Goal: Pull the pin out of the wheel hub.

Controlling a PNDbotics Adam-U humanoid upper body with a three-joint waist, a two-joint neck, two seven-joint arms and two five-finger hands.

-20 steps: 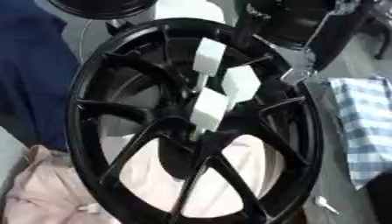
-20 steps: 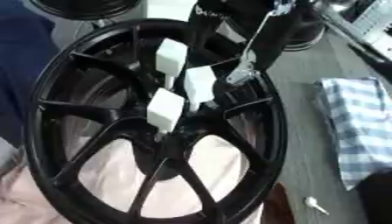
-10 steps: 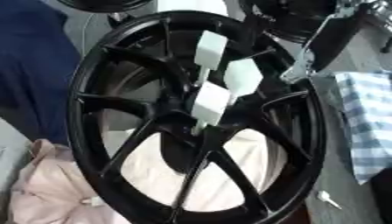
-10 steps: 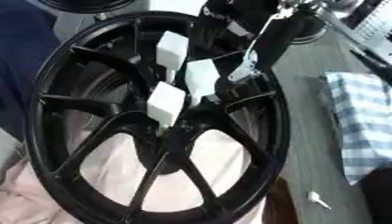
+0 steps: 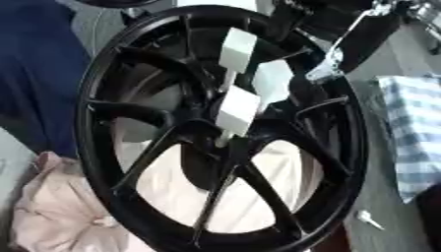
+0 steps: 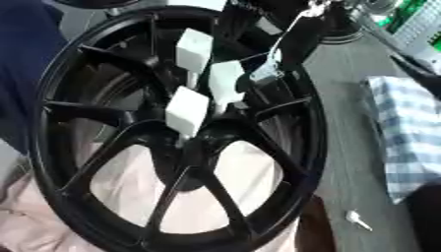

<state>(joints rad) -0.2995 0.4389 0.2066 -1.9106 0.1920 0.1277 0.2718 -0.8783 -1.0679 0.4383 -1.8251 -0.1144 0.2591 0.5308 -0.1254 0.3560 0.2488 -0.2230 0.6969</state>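
Observation:
A black spoked wheel [image 5: 103,88] fills both views, lying tilted on a pale pink cloth [image 5: 60,216]. Its hub [image 5: 215,147] sits at the middle where the spokes meet. My right hand [image 5: 237,110], black with bare metal parts, comes down from the top right and reaches over the wheel towards the rightmost of the white blocks on the hub. A short pale stub, probably the pin [image 5: 226,139], shows just under the lowest white block, at the hub's centre. The hand does not touch the stub. My left hand is in neither view.
A blue-and-white checked cloth [image 5: 413,138] lies on the grey table to the right. A small white piece [image 5: 368,220] lies near the wheel's lower right rim. Dark blue fabric [image 5: 34,74] stands along the left side.
The whole picture has shifted a little, so the camera moved. The right hand has moved a little closer to the rightmost white block, and the wheel has not visibly turned.

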